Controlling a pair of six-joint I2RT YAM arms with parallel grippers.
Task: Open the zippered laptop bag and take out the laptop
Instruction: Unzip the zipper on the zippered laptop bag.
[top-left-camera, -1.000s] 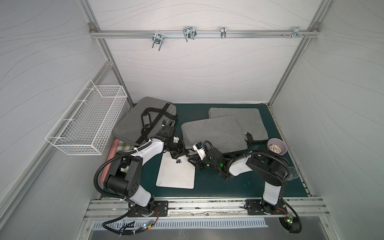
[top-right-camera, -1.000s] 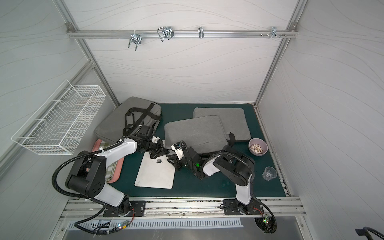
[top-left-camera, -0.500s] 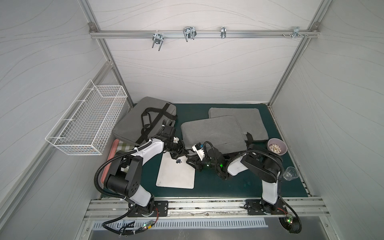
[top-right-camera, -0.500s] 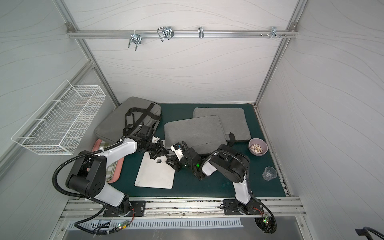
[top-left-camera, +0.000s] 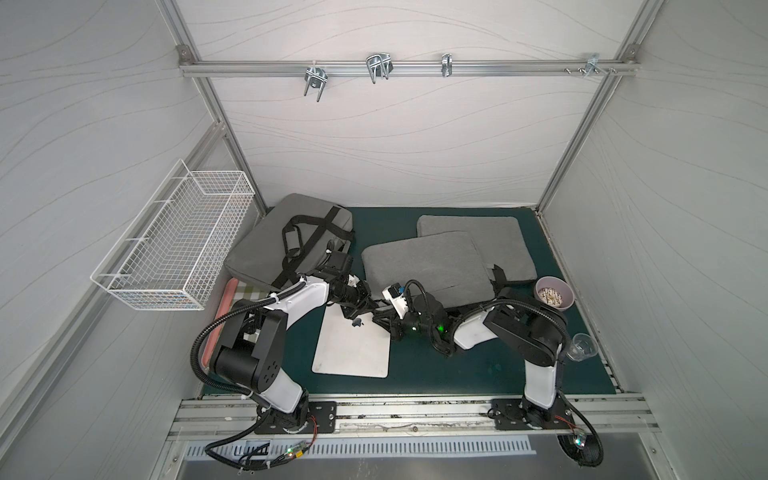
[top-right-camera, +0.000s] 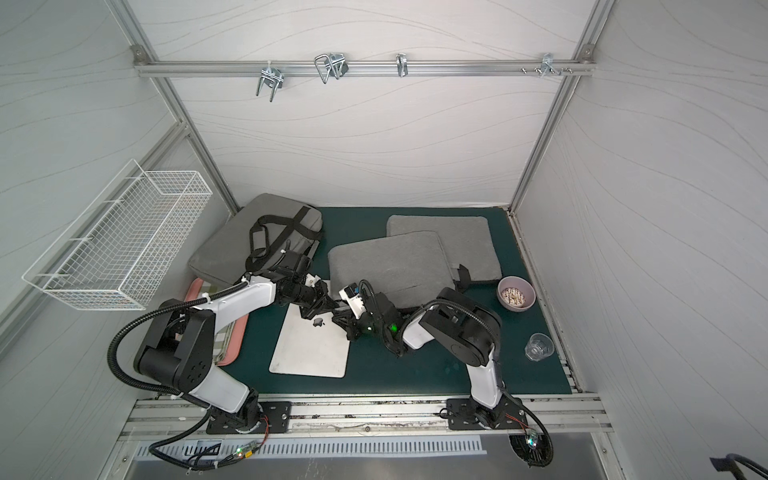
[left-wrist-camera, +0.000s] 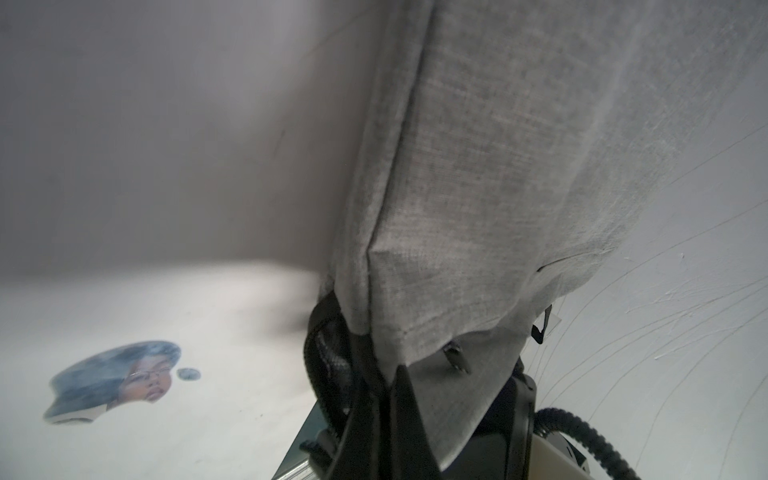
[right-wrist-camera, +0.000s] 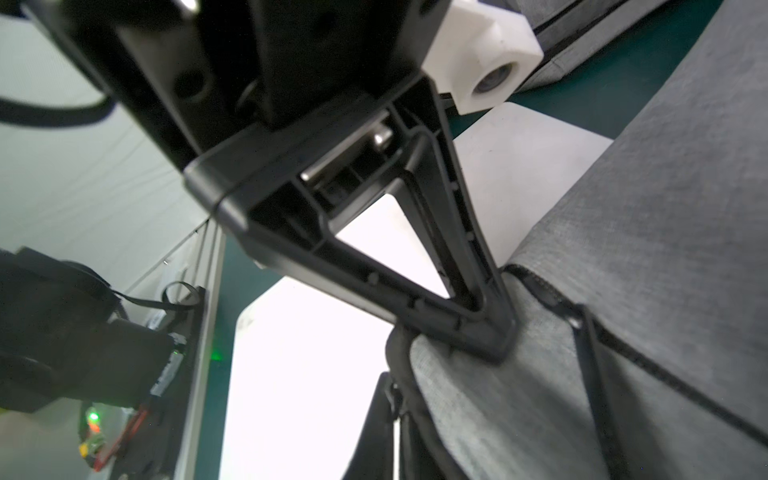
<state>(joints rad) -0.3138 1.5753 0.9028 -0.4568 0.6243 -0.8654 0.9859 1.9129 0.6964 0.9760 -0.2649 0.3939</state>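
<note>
The grey zippered laptop bag (top-left-camera: 428, 266) (top-right-camera: 390, 262) lies mid-mat. Its near-left corner is lifted over the far end of the silver laptop (top-left-camera: 353, 349) (top-right-camera: 311, 353), which lies flat on the green mat. My left gripper (top-left-camera: 368, 306) (left-wrist-camera: 388, 374) is shut on the grey fabric of that corner (left-wrist-camera: 498, 166). A metal zipper pull (left-wrist-camera: 455, 357) hangs just beside it. My right gripper (top-left-camera: 379, 319) (right-wrist-camera: 397, 395) comes in from the right, shut on the bag's black zipper edge right next to the left fingers (right-wrist-camera: 494, 345). The laptop's lid (right-wrist-camera: 299, 374) shows bright below.
A grey bag with black straps (top-left-camera: 291, 232) lies at the back left and another grey bag (top-left-camera: 478, 232) at the back right. A pink bowl (top-left-camera: 554, 293) and a clear cup (top-left-camera: 582, 345) stand at the right edge. A pink tray (top-left-camera: 224, 299) and wire basket (top-left-camera: 174, 245) are left.
My right gripper's jaws have closed at the bag's corner. Both arms have hardly moved, and the laptop lies where it was.
</note>
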